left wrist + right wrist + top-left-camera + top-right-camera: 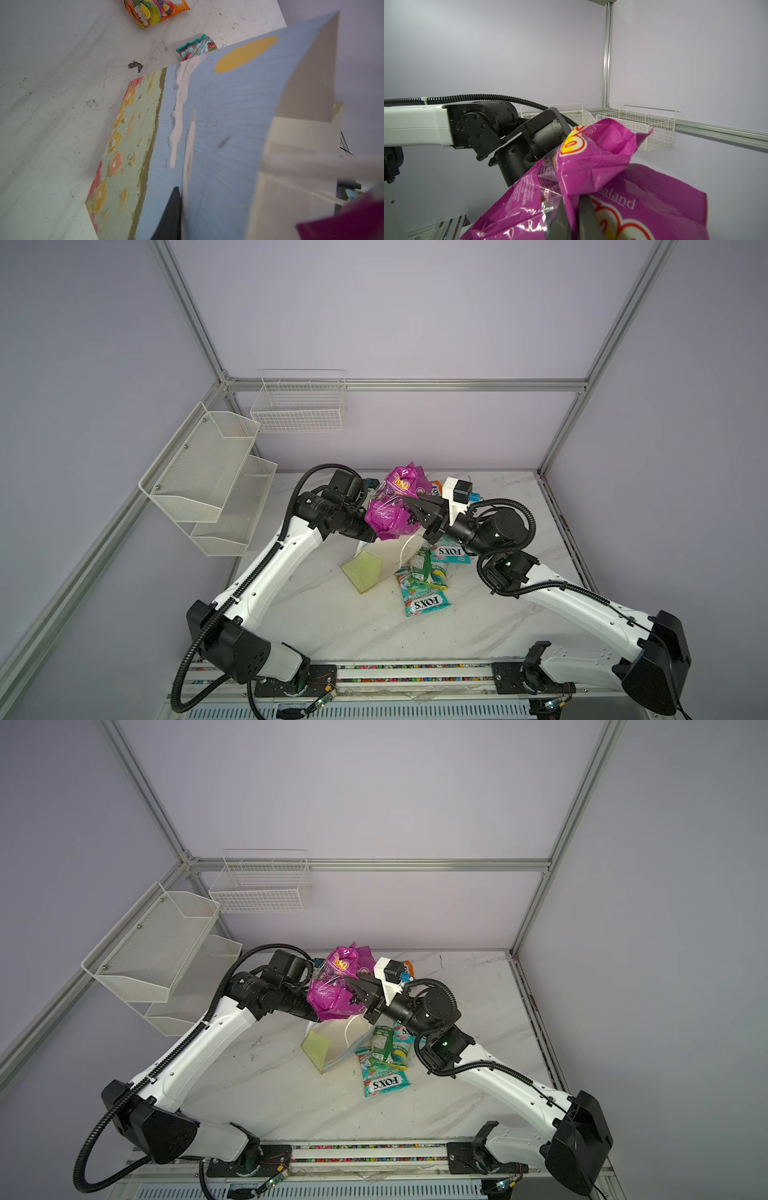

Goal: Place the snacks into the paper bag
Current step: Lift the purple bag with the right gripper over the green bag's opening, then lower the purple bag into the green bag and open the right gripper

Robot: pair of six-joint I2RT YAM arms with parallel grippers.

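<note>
At the near edge, a teal packet [428,603] lies flat on the tabletop [324,626]. A green packet [420,563] overlaps its far end, and a second teal packet [451,552] lies just beyond, partly under the right arm [552,593]. All three lie just beside the paper bag [362,574], which stands with its white mouth open upward. If the bag tips their way, it would likely land on them.

The main risk, as I judge it, is at the mouth. The magenta packet [386,510] hangs over the bag's far rim, not yet inside, and it looks bulky against the opening. Lowered off-centre, it could catch the rim or the cord handle [405,549], buckle the thin wall, or push the bag over. The right end effector [573,205] is pressed together on a crumpled fold of that packet, a hold that might slip on slick film. The left end effector [178,216] shows only one dark finger [172,218], set against the bag's blue printed face. Whether it pinches the wall I cannot tell, so the bag may be unsupported.

Both arms reach away from the near edge and bend inward. The left arm [286,547] turns its wrist down at the bag's rim, and the right is raised and points across. Farthest back, an orange packet [155,12] lies on the tabletop.
</note>
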